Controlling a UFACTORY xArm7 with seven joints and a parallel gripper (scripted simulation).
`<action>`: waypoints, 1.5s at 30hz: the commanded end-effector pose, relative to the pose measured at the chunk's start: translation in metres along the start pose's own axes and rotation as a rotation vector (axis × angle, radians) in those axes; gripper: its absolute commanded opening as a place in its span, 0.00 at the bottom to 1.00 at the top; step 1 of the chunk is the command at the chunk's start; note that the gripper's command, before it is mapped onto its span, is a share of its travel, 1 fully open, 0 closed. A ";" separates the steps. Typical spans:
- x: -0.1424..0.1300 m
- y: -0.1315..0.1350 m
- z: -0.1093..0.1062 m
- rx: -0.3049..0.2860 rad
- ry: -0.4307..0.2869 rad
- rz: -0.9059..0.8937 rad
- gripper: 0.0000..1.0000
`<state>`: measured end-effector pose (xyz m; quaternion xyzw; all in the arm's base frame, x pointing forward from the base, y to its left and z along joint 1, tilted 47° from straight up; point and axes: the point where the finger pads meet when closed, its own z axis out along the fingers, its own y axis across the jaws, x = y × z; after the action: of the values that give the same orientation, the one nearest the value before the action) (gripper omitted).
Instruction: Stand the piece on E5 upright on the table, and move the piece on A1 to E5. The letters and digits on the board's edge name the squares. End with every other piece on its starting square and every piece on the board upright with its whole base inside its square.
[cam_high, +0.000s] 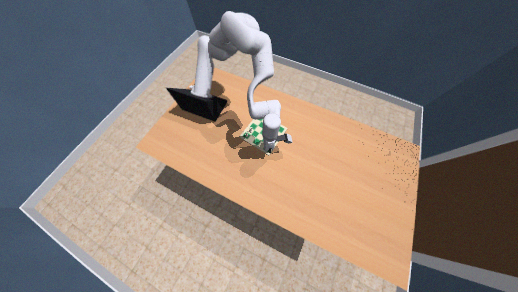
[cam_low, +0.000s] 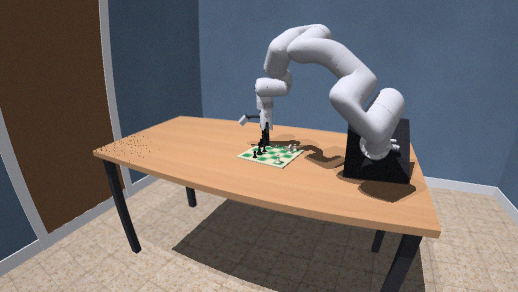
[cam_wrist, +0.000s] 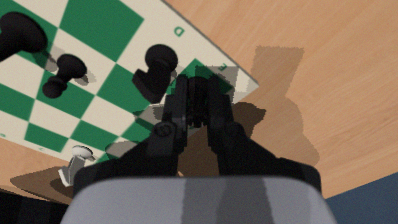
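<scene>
The wood-grained table (cam_high: 325, 185) (cam_low: 200, 162) (cam_wrist: 345, 75) lay under the checkered green-and-cream board (cam_high: 256, 126) (cam_low: 283, 166) (cam_wrist: 102, 25). At its E corner, the gripper (cam_high: 270, 149) (cam_low: 265, 144) (cam_wrist: 197, 92) was nearly closed around the round-ended black piece (cam_wrist: 198, 92), whose long axis looked upright between the dark fingers.

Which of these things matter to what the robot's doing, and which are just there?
Part of the job:
- chessboard
- black piece between the gripper's fingers
- probably the white piece near the board's front corner

Bystanders, to stay put:
- small black pawn
- white piece in the wrist view's lower left
</scene>
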<state>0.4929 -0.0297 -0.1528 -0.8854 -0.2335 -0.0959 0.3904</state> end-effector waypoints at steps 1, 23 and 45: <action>0.000 0.002 -0.003 -0.005 0.002 0.000 0.00; 0.000 0.002 -0.032 -0.005 0.002 0.000 0.00; 0.000 0.001 -0.103 -0.005 0.002 0.000 0.00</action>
<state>0.4938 -0.1019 -0.0857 -0.8850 -0.2337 -0.0955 0.3911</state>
